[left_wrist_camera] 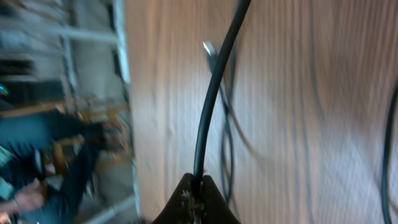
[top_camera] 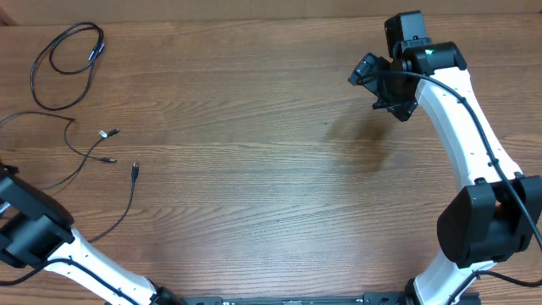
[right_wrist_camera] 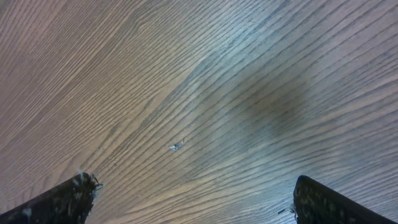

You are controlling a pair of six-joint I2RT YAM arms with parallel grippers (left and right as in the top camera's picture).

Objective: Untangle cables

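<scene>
Matt wood-grain table [top_camera: 254, 169], smooth black rubbery cables [left_wrist_camera: 208, 112], silvery metal plug tips [top_camera: 105, 133], glossy white plastic arm shells [top_camera: 461, 127]

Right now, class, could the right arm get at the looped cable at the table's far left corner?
Probably not. The right pincer hangs open over bare wood at the right end of the table, and the looped cable lies at the opposite end. Nothing blocks the path; the stretch alone looks too long.

You have open table [top_camera: 254, 169] across the middle and right. Cables [top_camera: 95, 52] sprawl over the left side, from far corner to near edge; right arm [top_camera: 461, 119] overhangs the far right.
</scene>
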